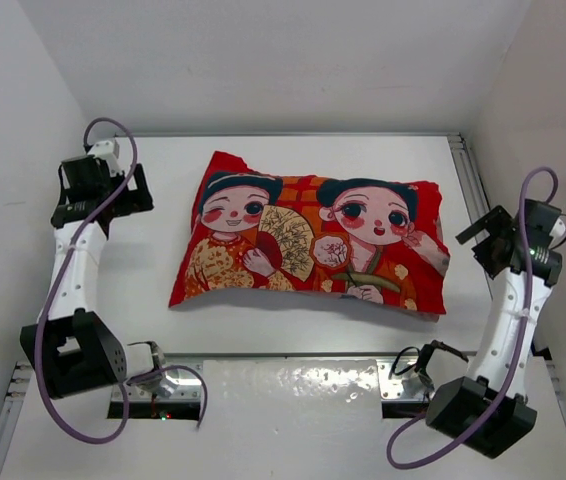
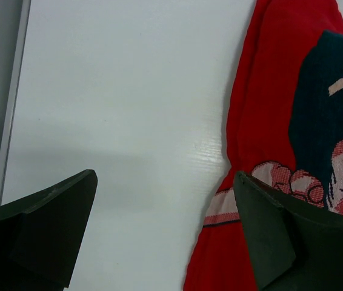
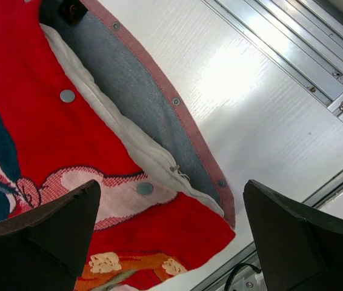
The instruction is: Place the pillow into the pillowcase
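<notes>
The red pillowcase [image 1: 313, 245] with its two cartoon children lies puffed up in the middle of the table. In the right wrist view its right end [image 3: 50, 139] gapes, the grey inner flap folded back, and a strip of the white pillow [image 3: 159, 162] shows inside the opening. My right gripper [image 3: 171, 182] hovers open over that bottom right corner, nothing between its fingers; from above it [image 1: 488, 240] sits just right of the pillowcase. My left gripper [image 2: 165, 176] is open above bare table, the pillowcase's left edge [image 2: 280, 121] by its right finger. From above it [image 1: 103, 200] stands left of the pillowcase.
Round snap studs [image 3: 67, 96] line the pillowcase's opening. An aluminium rail [image 3: 293, 48] runs along the table's right side [image 1: 468, 180]. White walls close in the table on the left, back and right. Cables loop by both arm bases at the near edge.
</notes>
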Controlling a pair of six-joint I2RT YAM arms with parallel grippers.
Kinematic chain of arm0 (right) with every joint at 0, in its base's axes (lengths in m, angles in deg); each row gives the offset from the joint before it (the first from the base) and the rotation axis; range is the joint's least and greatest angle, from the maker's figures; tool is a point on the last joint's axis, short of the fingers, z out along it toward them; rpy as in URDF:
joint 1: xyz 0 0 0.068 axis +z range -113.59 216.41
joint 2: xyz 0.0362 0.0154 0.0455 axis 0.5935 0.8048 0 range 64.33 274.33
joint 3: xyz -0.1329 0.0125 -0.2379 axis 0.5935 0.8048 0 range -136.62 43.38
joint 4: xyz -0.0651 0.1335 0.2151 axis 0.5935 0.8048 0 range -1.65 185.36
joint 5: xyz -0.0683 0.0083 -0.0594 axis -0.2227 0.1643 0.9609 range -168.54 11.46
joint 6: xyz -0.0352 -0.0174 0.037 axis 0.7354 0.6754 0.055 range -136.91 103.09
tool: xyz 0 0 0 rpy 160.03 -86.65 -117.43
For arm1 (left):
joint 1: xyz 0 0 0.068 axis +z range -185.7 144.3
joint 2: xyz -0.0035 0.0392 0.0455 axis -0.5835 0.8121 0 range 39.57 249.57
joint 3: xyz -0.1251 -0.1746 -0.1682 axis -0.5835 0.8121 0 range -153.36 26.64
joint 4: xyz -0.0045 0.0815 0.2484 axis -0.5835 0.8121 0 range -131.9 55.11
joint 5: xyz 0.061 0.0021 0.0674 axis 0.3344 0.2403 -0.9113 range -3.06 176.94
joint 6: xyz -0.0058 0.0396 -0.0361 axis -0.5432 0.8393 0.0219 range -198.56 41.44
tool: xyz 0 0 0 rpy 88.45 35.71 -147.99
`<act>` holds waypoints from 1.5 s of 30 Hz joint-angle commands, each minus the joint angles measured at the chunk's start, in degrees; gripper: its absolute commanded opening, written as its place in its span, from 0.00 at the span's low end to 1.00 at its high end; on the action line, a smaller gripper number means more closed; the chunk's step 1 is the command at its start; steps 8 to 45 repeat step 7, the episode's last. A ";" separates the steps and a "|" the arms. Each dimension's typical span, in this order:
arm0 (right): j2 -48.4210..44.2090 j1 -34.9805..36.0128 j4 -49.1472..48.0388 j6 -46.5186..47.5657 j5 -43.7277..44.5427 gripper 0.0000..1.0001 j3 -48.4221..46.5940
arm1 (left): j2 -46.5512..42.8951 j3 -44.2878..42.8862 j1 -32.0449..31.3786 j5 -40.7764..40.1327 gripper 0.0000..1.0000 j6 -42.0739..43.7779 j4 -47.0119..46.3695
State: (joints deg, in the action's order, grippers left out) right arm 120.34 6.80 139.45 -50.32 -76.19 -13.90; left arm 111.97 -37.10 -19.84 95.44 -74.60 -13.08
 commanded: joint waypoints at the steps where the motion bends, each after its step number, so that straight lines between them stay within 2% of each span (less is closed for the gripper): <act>1: -2.83 0.60 0.85 -0.08 -0.41 0.99 1.11 | -2.78 0.99 0.23 -0.06 0.94 -0.54 -1.84; 7: -7.31 1.65 1.12 0.63 -1.82 0.99 3.48 | -4.72 1.96 0.05 1.17 0.94 -0.98 -1.84; 45: -7.31 1.65 1.12 0.63 -1.82 0.99 3.48 | -4.72 1.96 0.05 1.17 0.94 -0.98 -1.84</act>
